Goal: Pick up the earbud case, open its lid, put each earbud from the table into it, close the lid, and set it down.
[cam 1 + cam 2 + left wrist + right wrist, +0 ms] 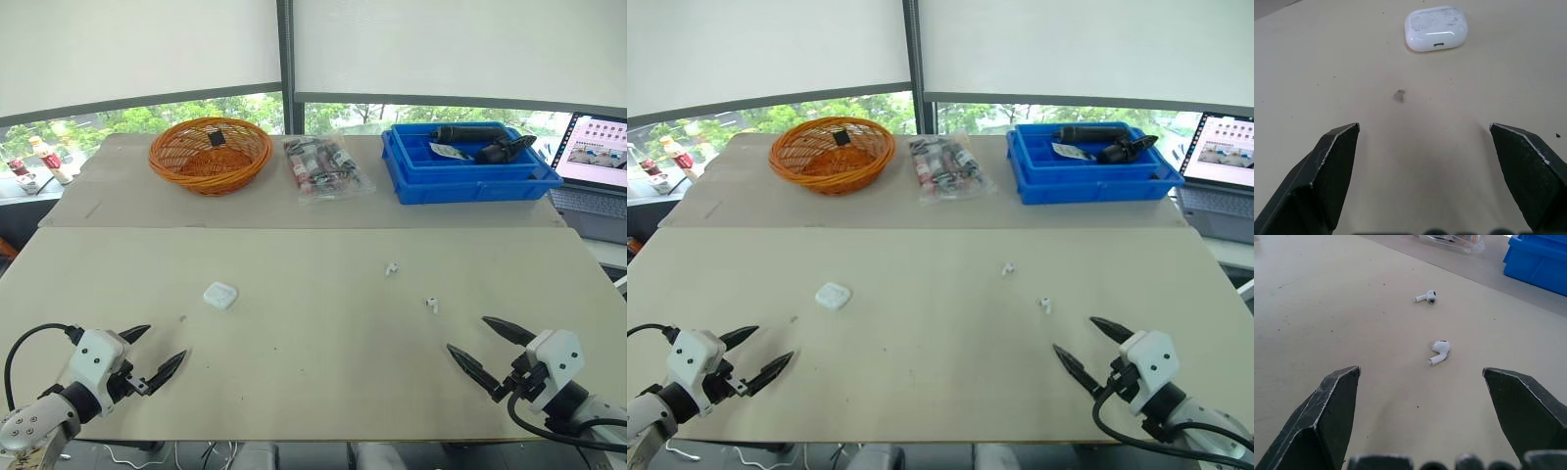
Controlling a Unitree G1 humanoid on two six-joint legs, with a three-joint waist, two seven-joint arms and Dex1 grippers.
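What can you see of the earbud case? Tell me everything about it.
The earbud case is a small white rounded box, glossy like plastic, with grey scuffs on top. Its lid is shut, and a small port faces the open left pincer, which is short of it. It lies flat on the beige table, touching nothing else.
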